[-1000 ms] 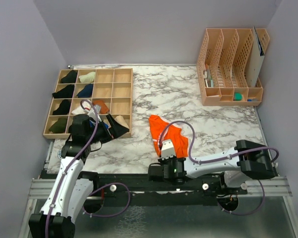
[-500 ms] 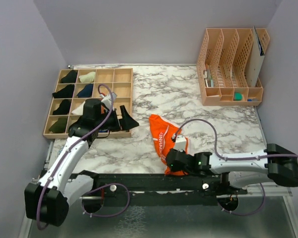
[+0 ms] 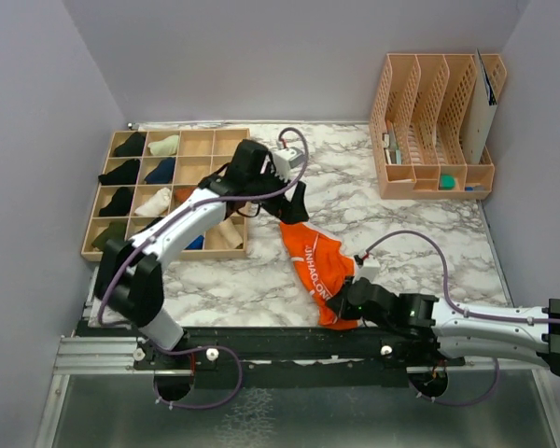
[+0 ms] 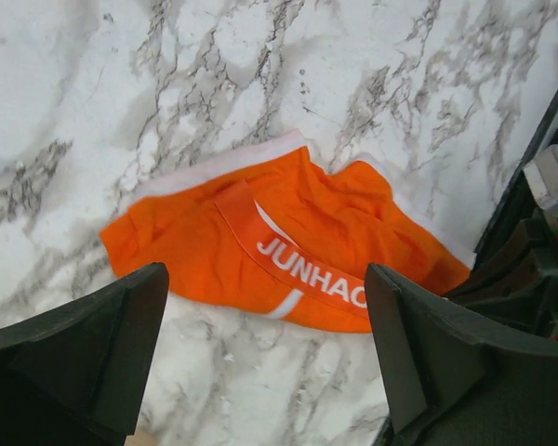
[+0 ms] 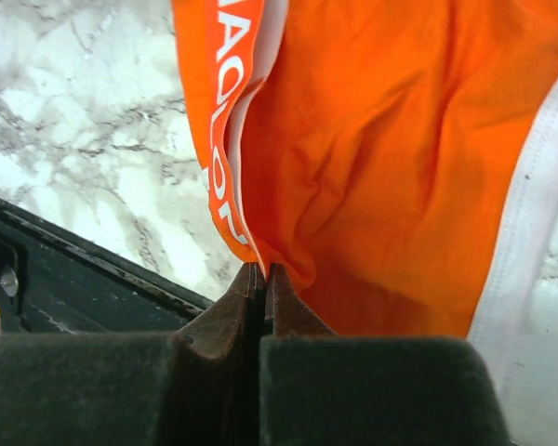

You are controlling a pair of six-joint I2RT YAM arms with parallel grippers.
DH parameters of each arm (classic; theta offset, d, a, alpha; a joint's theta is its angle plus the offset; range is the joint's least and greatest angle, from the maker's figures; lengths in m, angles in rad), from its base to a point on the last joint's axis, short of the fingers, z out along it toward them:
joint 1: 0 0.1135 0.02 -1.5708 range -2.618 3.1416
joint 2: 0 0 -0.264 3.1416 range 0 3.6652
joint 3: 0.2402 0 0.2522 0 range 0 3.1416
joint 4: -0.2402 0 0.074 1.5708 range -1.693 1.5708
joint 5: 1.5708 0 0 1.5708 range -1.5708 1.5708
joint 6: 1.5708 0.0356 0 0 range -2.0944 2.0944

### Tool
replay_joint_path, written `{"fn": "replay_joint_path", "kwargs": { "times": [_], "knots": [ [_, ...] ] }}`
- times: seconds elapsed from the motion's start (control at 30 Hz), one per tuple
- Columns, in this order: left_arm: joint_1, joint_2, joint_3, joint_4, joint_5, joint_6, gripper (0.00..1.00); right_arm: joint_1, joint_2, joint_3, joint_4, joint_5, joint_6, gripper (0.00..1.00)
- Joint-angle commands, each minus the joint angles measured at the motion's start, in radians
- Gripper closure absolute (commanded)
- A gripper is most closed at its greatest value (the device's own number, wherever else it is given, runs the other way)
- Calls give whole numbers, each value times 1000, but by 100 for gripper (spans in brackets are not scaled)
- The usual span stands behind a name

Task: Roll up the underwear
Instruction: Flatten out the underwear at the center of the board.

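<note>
The bright orange underwear (image 3: 319,271) lies on the marble table, its white lettered waistband facing up. My right gripper (image 3: 343,303) is at the cloth's near end, close to the table's front edge. In the right wrist view its jaws (image 5: 263,279) are pressed together on a fold of the orange underwear (image 5: 391,158). My left gripper (image 3: 294,207) hovers over the cloth's far end with its jaws wide apart. In the left wrist view the underwear (image 4: 288,232) lies just beyond the left gripper (image 4: 265,372), and shows between the fingers.
A wooden compartment organiser (image 3: 198,133) with several small dark and cream fabric bundles stands at the back left, under the left arm. A tan file rack (image 3: 434,121) stands at the back right. The black front rail (image 3: 261,341) runs right below the right gripper.
The left arm swung from the organiser to the right, over the underwear's far end. The right gripper shut on the near edge.
</note>
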Motion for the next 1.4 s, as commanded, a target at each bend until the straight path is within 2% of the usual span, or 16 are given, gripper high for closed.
{"fn": "replay_joint_path", "kwargs": {
  "times": [0.0, 0.17, 0.37, 0.43, 0.6, 0.73, 0.9, 1.2, 1.37],
  "knots": [
    [-35, 221, 233, -190, 70, 308, 11, -4, -3, -26, 9, -26, 41, 100],
    [-105, 454, 474, -431, -6, 539, 11, -5, 32, 22, -30, -14, 17, 100],
    [-130, 602, 589, -578, -59, 707, 16, -7, 63, 45, -38, -17, 2, 100],
    [-131, 619, 592, -584, -75, 728, 20, -7, 59, 40, -35, -21, 7, 100],
    [-132, 658, 609, -584, -104, 771, 20, -7, 38, 59, -72, -30, -3, 100],
    [-136, 675, 644, -587, -76, 786, 22, -7, 26, 56, -101, -13, 11, 100],
    [-155, 691, 678, -587, -80, 794, 32, -7, 28, 54, -106, -11, 17, 100],
    [-163, 709, 648, -613, -63, 821, 32, -7, 63, 63, -108, -12, 30, 100],
    [-163, 727, 643, -616, -53, 818, 36, -7, 71, 69, -123, -5, 35, 100]
  ]
}}
